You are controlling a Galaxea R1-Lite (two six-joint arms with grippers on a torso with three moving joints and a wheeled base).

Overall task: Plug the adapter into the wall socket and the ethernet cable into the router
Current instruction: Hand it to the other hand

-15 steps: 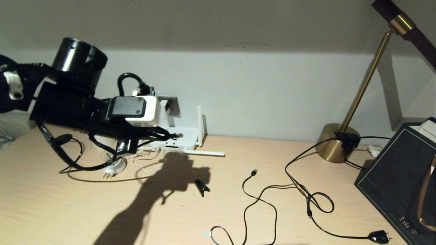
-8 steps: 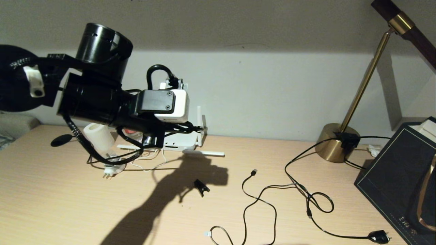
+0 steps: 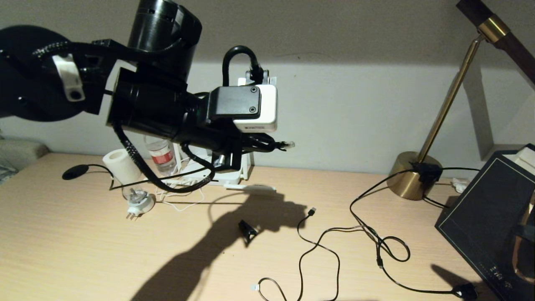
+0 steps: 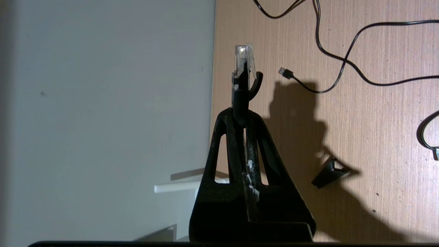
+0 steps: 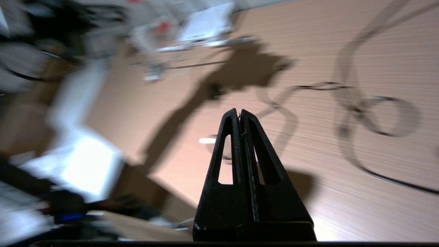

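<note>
My left gripper (image 3: 272,147) hangs above the back of the table, shut on the ethernet cable (image 3: 167,184) just behind its clear plug (image 3: 288,145). In the left wrist view the plug (image 4: 243,56) sticks out past the shut fingertips (image 4: 241,118), pointing along the wall. The cable's black disc (image 3: 75,172) lies at the far left. The white router (image 3: 228,177) sits against the wall under my arm, mostly covered, with one antenna (image 3: 250,188) lying flat. My arm hides the wall socket and the adapter. My right gripper (image 5: 240,113) is shut and empty over the table's right part.
On the table lie a black clip (image 3: 247,230), a thin USB cable (image 3: 311,212) and a lamp cord (image 3: 466,289). A brass lamp base (image 3: 411,175) and a black box (image 3: 489,217) stand at the right. A round white plug base (image 3: 140,205), white roll (image 3: 121,165) and bottle (image 3: 161,156) stand at the left.
My left arm has risen and swung right with the ethernet plug, away from the router, uncovering the roll and bottle. A new shadow has appeared at the lower right.
</note>
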